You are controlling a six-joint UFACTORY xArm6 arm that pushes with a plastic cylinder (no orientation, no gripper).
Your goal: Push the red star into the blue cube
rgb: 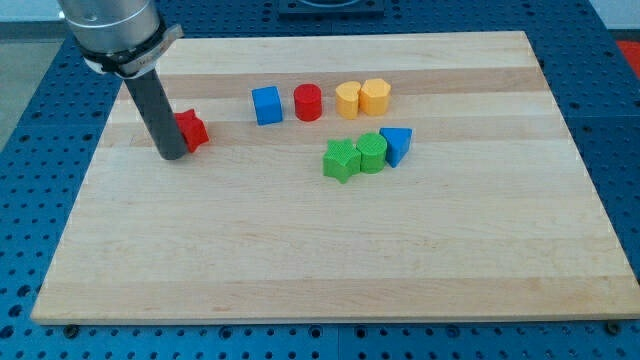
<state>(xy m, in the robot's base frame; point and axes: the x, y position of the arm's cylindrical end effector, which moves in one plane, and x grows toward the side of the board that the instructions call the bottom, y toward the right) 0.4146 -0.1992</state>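
The red star [192, 129] lies on the wooden board [330, 250] at the view's upper left. My tip [171, 156] rests on the board right against the star's left side, and the rod hides part of the star. The blue cube [266, 105] sits to the right of the star and slightly higher in the view, with a gap of bare board between them.
A red cylinder [307, 102] stands just right of the blue cube. Two yellow blocks [348, 99] [375, 96] follow in the same row. Below them sit a green star [341, 160], a green block [371, 152] and a blue triangular block [396, 144].
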